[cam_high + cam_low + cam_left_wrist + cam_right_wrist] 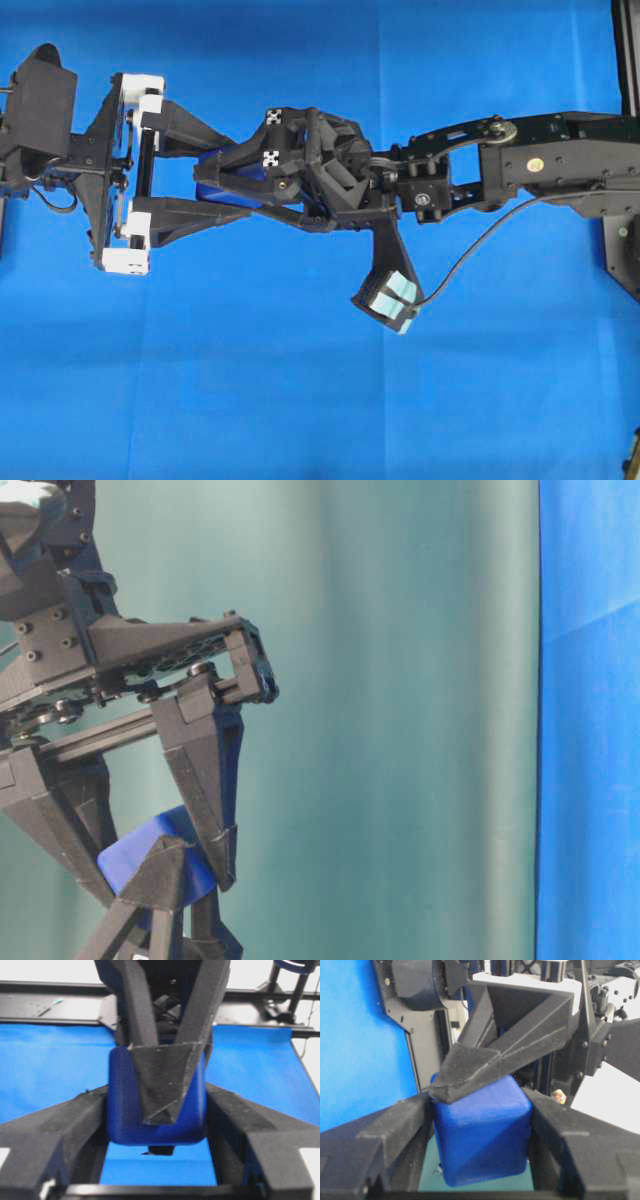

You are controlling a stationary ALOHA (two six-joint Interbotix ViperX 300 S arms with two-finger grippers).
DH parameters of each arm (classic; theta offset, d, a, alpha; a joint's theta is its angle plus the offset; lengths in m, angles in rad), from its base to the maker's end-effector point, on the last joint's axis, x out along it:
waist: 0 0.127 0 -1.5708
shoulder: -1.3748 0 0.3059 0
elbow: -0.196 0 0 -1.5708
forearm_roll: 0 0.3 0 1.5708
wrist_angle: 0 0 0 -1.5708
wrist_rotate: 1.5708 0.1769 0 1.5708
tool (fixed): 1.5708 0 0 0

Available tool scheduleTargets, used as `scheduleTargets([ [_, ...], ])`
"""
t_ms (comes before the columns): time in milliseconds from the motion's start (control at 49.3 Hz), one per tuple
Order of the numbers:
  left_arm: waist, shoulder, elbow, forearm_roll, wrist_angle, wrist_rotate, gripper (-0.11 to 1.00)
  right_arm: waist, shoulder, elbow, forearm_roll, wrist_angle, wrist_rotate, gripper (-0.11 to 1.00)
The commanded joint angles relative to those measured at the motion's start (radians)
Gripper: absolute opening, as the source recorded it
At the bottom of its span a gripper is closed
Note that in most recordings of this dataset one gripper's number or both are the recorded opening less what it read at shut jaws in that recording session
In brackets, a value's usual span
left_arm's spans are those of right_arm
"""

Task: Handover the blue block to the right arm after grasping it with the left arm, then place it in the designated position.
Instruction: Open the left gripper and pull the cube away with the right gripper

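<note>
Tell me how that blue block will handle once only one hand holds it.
The blue block looks rigid: its flat faces show no denting under both hands. Rounded edges and a smooth surface might let it slip or twist. It probably won't roll.

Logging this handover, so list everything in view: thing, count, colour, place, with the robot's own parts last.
block: one, dark blue, held above the cloth at mid-scene, between the fingers of both grippers.
cloth: one, bright blue, covering the table under both arms.
backdrop: one, teal, behind the arms in the table-level view.
left gripper: one, black with white corner pieces, reaching in from the left in the overhead view, shut on the block.
right gripper: one, all black with checkered tags, reaching in from the right, shut on the block, crossing the left gripper's fingers.
</note>
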Motion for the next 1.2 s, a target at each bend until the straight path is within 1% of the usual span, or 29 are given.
scheduleTargets([
  [0,-0.006,-0.005,-0.02,0.003,-0.003,0.002,0.49,-0.008,-0.023,-0.031,0.003,-0.002,0.008,0.47],
  [81,-0.006,-0.005,-0.02,0.003,-0.005,0.002,0.49,-0.008,-0.023,-0.029,0.003,-0.002,0.008,0.47],
  [101,-0.006,-0.006,-0.02,0.003,-0.005,0.002,0.52,-0.008,-0.023,-0.029,0.003,-0.002,0.008,0.47],
  [182,-0.006,-0.005,-0.02,0.003,-0.005,0.003,0.74,-0.008,-0.023,-0.026,0.003,-0.002,0.008,0.47],
  [223,-0.006,-0.005,-0.02,0.003,-0.006,0.006,0.83,-0.008,-0.025,-0.025,0.003,-0.002,0.008,0.47],
  [263,-0.006,-0.006,-0.02,0.003,-0.008,0.008,0.9,-0.008,-0.026,-0.023,0.003,-0.002,0.008,0.47],
  [304,-0.006,-0.008,-0.02,0.003,-0.009,0.008,0.93,-0.008,-0.028,-0.023,0.003,-0.002,0.008,0.47],
  [588,-0.006,-0.015,-0.017,0.003,-0.009,0.005,0.93,-0.008,-0.032,-0.015,0.003,-0.002,0.032,0.47],
  [689,-0.006,-0.028,-0.009,0.003,-0.005,0.003,0.93,-0.005,-0.051,0.009,0.003,-0.002,0.038,0.47],
  [912,-0.006,-0.063,0.015,0.003,-0.005,0.003,0.93,0.005,-0.153,0.123,0.003,0.0,0.055,0.47],
  [1176,-0.006,-0.071,0.021,0.003,-0.003,0.005,0.93,0.015,-0.345,0.29,0.003,0.006,0.055,0.47],
])
